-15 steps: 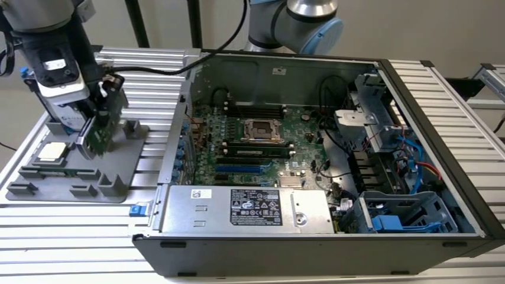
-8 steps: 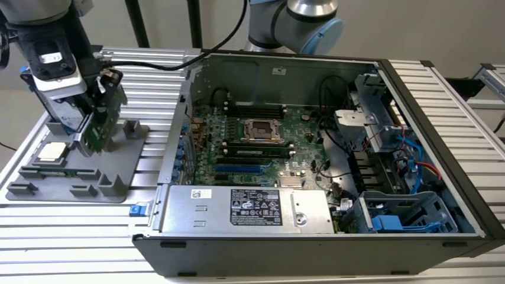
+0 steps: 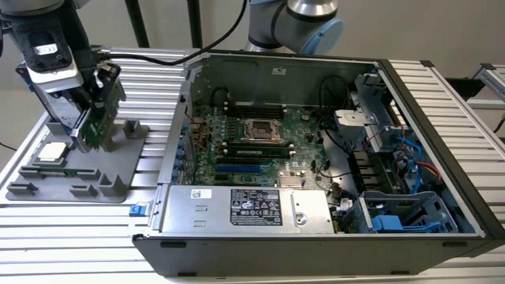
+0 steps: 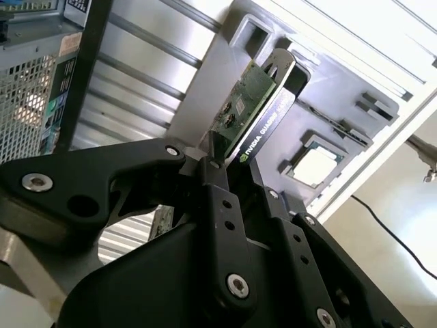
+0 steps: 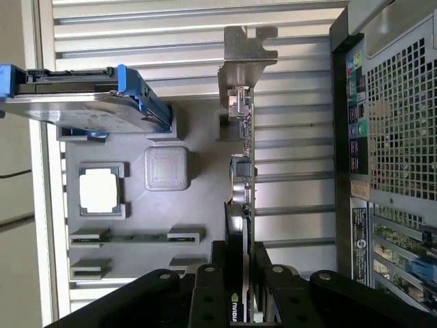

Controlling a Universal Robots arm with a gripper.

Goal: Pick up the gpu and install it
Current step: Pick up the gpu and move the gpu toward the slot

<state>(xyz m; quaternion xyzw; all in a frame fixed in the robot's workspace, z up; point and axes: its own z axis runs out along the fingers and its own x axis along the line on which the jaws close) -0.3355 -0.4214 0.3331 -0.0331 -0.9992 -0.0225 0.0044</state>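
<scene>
Item, gripper: I log it at the exterior view's left, above the grey tray, with its black fingers drawn in narrow and clamped on the gpu, one finger on each face of the card. Item, gpu: held on edge and slightly tilted in the exterior view. In the second wrist view the green board faces one finger and the black cooler the other. In the first wrist view it is seen edge-on, with its silver bracket at the end away from the gripper. The card's lower end is close over an upright holder of the tray, and I cannot tell whether the two touch. Item, tray contents: a CPU chip lying flat in a square recess beside the card's holder, and a hard drive in a blue frame standing on edge along the tray's far side, apart from the card. Item, computer case: it lies open on the slatted table, just beside the tray toward the exterior view's right. Its motherboard is exposed, and a silver power supply runs along its near wall.
</scene>
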